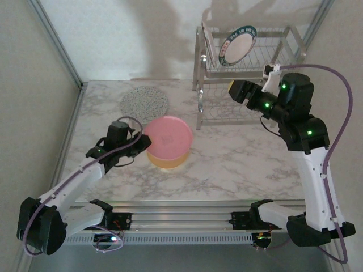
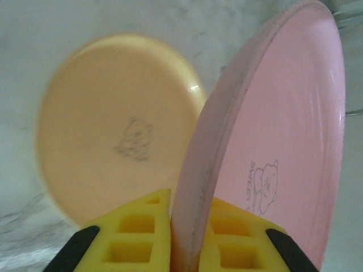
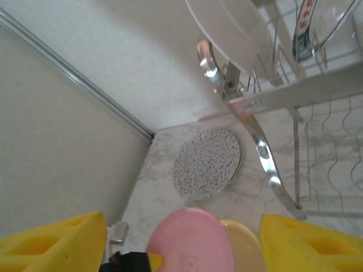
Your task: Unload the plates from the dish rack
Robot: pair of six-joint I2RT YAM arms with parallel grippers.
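Setting down looks to be the step in hand: the left claw (image 1: 138, 141), clamped on the rim of the pink plate (image 1: 170, 134), holds it over the tan-orange plate (image 1: 168, 161) at centre-left of the worktop (image 1: 238, 164); the right claw (image 1: 234, 89) hangs empty, jaws wide apart, before the dish rack (image 1: 283, 39) at upper right, where a teal-rimmed plate (image 1: 237, 45) stands. Next, I judge, the left should lower and let go; the right should reach for that racked rim.

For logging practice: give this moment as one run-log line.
left end effector: shut on pink plate | right end effector: open | dish rack: loaded
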